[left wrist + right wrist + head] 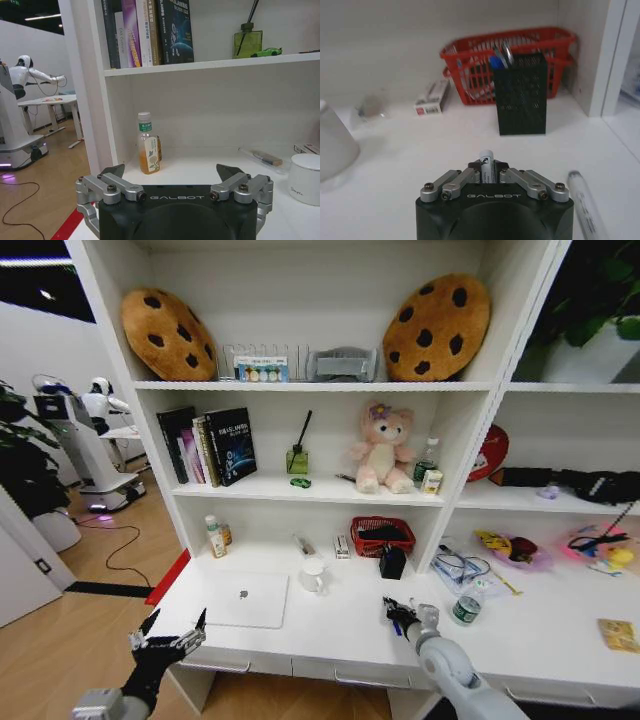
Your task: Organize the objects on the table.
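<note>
Your right gripper is clamping a white-capped pen between closed fingers, hovering low over the white desk just in front of the black mesh pen holder. Take that holder as your landmark: in the right wrist view it is standing upright with a few pens poking out of its top, and the red wire basket is sitting directly behind it against the shelf back. A second marker is lying flat on the desk beside your right gripper, nearer the robot than the holder. To the holder's left you are seeing a white mug, and farther left the silver laptop is lying closed on the desk. To the holder's right, a small clear bottle with a green label is standing near the desk's front, and a flat yellow packet is lying well beyond it toward the right end. Your left gripper is hanging with its fingers spread wide and holding nothing, off the desk's left front corner, far left of the holder.
</note>
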You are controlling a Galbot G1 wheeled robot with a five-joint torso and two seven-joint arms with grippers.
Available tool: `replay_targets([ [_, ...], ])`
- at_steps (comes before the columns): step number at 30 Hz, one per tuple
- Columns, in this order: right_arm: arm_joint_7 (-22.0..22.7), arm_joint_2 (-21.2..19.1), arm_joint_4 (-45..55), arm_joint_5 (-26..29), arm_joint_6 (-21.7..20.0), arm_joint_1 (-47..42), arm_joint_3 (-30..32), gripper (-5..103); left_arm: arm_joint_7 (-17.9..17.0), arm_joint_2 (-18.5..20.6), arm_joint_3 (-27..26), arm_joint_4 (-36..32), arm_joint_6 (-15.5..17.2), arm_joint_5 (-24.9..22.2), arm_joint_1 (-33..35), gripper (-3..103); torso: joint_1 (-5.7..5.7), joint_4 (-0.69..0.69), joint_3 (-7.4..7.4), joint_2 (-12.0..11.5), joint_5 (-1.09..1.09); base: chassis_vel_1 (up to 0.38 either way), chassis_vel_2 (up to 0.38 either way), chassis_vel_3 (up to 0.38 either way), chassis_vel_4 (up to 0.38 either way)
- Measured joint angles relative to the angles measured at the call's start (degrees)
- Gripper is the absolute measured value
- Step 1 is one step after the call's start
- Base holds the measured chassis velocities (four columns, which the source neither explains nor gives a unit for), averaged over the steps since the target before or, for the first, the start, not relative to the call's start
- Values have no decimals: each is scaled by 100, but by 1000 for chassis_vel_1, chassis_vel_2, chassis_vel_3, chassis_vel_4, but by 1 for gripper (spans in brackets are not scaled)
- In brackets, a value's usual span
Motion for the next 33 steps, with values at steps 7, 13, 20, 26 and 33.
replay_targets([
  [7, -916, -45, 200, -1138, 1679, -18, 182, 13, 0, 0, 0, 0, 0, 0, 0, 100, 0, -1, -1, 0, -1, 0, 0, 0, 0],
  [13, -1247, -66, -356, -1723, 2950, 446, 238, 13, 0, 0, 0, 0, 0, 0, 0, 100, 0, -2, -1, 0, -1, 0, 0, 0, 0],
  [20, -993, 114, -1951, -2178, 4414, 1695, -69, 13, 0, -1, 0, 0, 0, 0, 0, 100, 2, 0, 0, -2, -1, 0, 0, 0, 0],
  [26, -1175, 175, -2777, -2475, 4972, 2205, -193, 13, 1, -1, 0, 0, 0, 0, 0, 100, 2, 0, 0, -2, -1, 0, 0, 0, 0],
  [33, -1306, 368, -3751, -2539, 5295, 2832, -482, 13, 0, 0, 0, 0, -1, 0, 0, 100, 1, 0, 0, -2, -1, 0, 0, 0, 0],
])
